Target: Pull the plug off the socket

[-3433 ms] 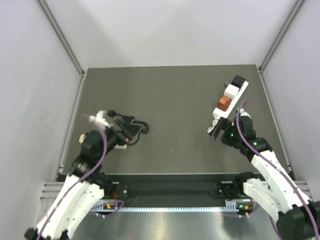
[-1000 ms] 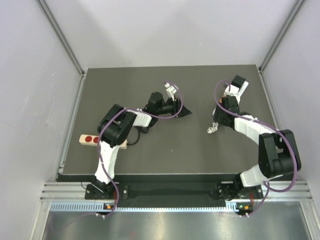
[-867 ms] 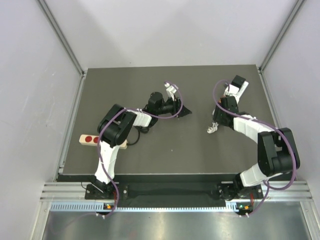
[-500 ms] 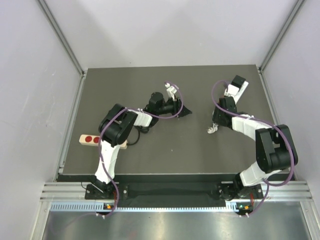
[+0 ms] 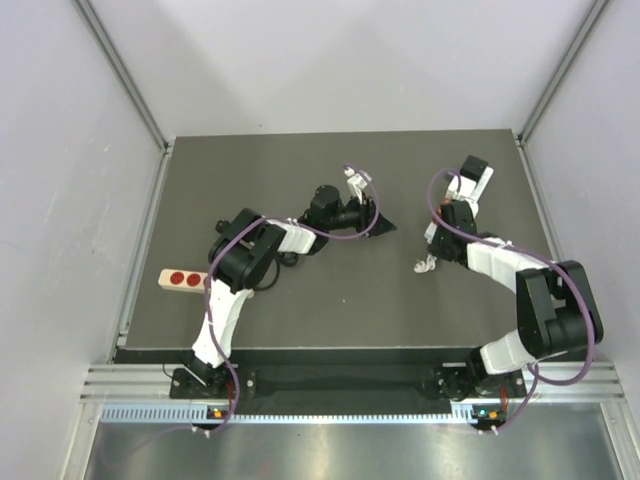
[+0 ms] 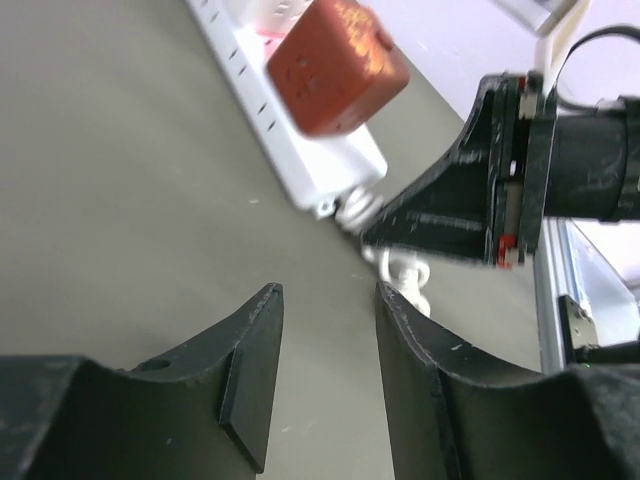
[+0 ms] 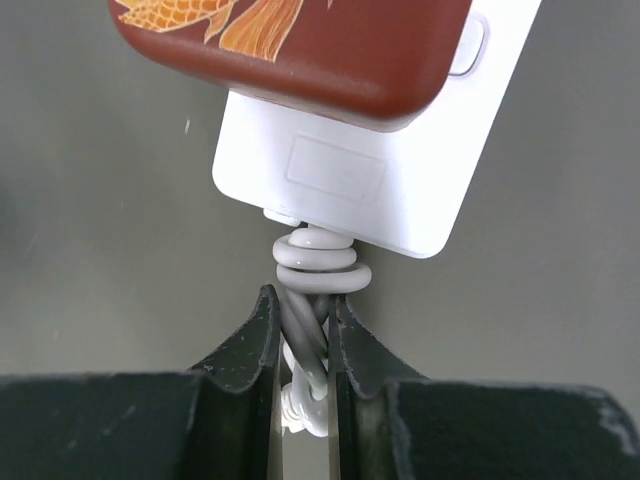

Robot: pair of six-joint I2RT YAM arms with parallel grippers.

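Your right gripper is clamped on the white cord; the socket and red-brown plug lie just ahead of its fingertips. Your left gripper stands partly open, holding nothing.
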